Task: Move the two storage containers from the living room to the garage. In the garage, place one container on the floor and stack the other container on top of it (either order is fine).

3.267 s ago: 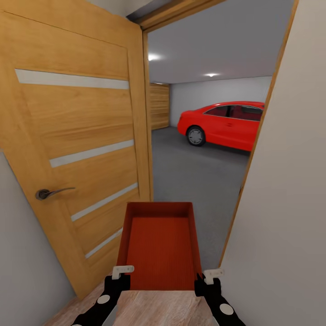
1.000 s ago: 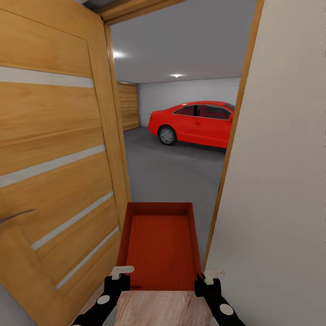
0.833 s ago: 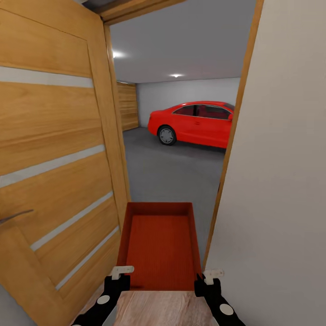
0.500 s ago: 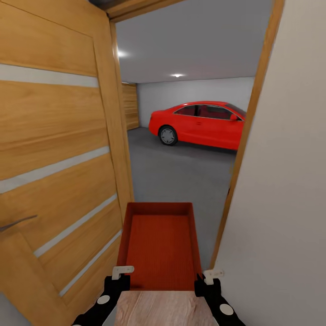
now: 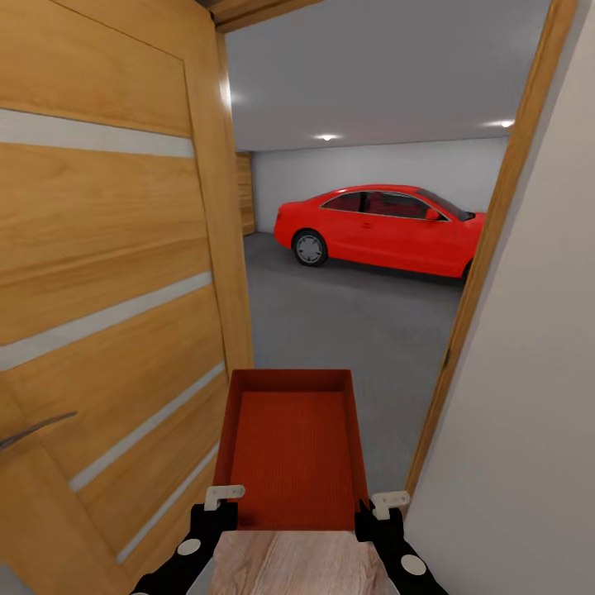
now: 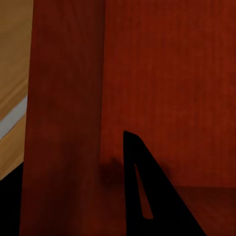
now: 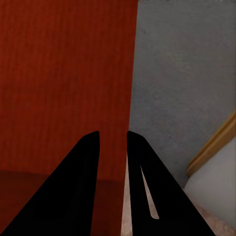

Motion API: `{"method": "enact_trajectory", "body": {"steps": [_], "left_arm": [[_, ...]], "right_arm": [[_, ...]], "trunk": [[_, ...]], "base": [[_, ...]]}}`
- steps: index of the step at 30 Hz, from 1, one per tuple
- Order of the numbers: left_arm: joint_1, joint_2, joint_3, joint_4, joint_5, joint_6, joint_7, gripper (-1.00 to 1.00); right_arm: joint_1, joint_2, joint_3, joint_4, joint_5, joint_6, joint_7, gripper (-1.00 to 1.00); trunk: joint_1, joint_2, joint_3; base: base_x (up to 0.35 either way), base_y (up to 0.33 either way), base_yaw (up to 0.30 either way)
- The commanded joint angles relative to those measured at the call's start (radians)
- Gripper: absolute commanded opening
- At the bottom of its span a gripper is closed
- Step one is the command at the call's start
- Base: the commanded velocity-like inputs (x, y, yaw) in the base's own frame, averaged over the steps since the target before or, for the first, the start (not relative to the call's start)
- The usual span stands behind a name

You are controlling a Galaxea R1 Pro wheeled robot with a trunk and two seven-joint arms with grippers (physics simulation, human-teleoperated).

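Held out ahead at the garage doorway [image 5: 463,330]: container [image 5: 291,450], long axis pointing forward, near corners pinched by left gripper [image 5: 221,498] and right gripper [image 5: 382,504], door [image 5: 116,273] close alongside.

No readable text, label, brand, number or sign anywhere: none on the orange-red storage container [image 5: 291,450], the wooden door [image 5: 107,273], the red car [image 5: 380,229], or the garage walls [image 5: 372,178]. Car badges and plate too small to make out.
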Motion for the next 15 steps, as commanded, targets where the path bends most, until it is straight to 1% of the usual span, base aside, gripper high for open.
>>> {"method": "enact_trajectory", "body": {"steps": [1,10,15], "left_arm": [[-0.001,0.019,0.016,-0.001,-0.002,-0.005,0.054,-1.00],[-0.001,0.019,0.016,-0.001,-0.002,-0.005,0.054,-1.00],[-0.001,0.019,0.016,-0.001,-0.002,-0.004,0.054,-1.00]], "right_arm": [[-0.001,-0.001,0.008,-0.001,-0.007,-0.003,0.023,-1.00],[-0.001,-0.001,0.009,-0.001,-0.007,-0.003,0.023,-1.00],[-0.001,-0.001,0.008,-0.001,-0.007,-0.003,0.023,-1.00]], "trunk": [[0.001,-0.002,-0.002],[0.001,-0.002,-0.002],[0.001,-0.002,-0.002]], "base": [[0.030,0.033,0.000],[0.003,0.004,0.000],[0.000,0.119,0.000]]}}
